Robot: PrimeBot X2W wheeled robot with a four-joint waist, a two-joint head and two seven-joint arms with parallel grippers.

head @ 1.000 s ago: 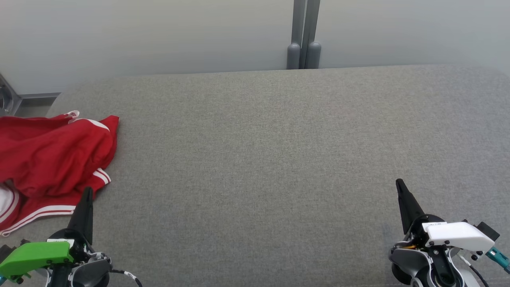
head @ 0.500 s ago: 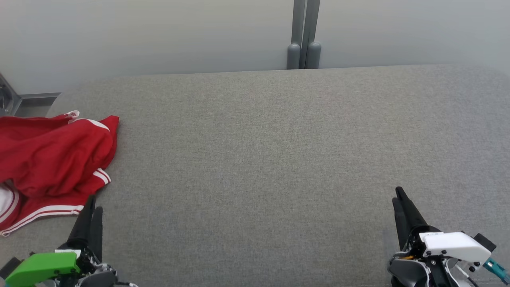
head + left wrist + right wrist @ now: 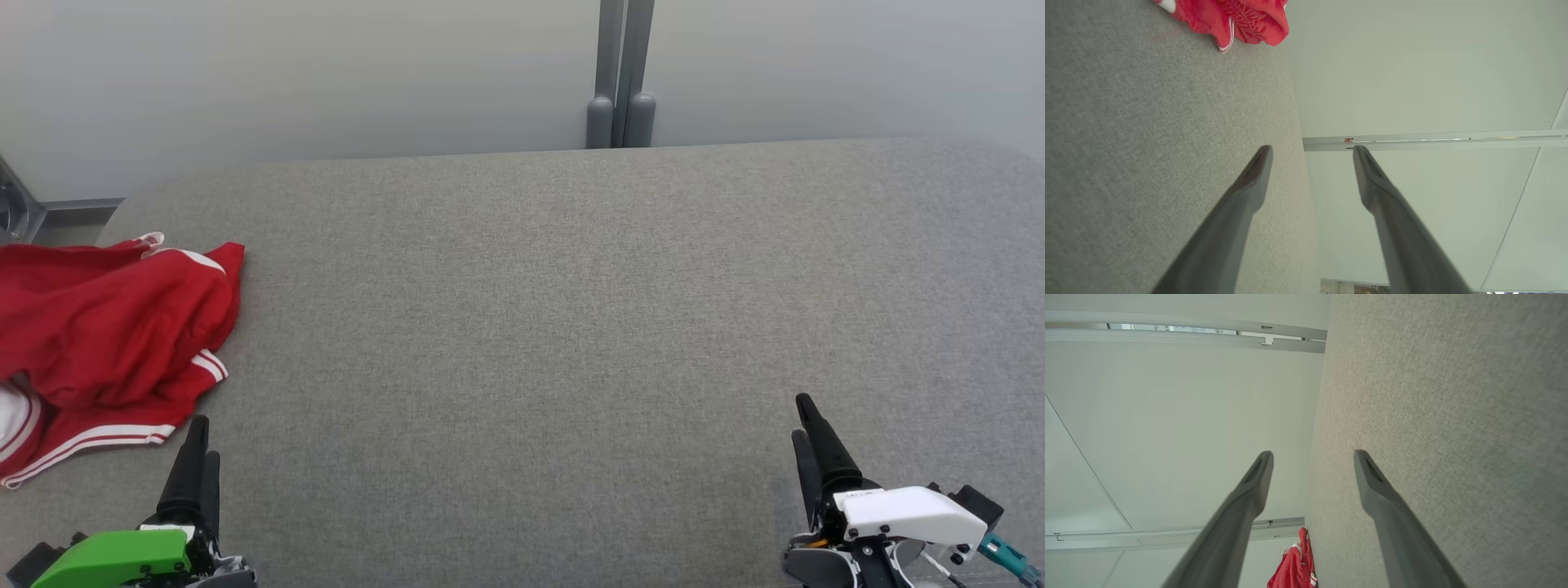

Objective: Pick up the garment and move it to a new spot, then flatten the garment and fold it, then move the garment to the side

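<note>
With left end effector (image 3: pixel 204 437) and right end effector (image 3: pixel 801 418) released, a shallow pinch could drag the garment (image 3: pixel 106 327) off the tabletop's (image 3: pixel 531 327) left edge.

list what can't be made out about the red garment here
Head view: the garment runs off the left edge, so its full shape and type are unknown.
Left wrist view: the top edge cuts it off.
Right wrist view: it is small, cut by the bottom edge.

Garment (image 3: pixel 106 327) cut off at left edge
</note>
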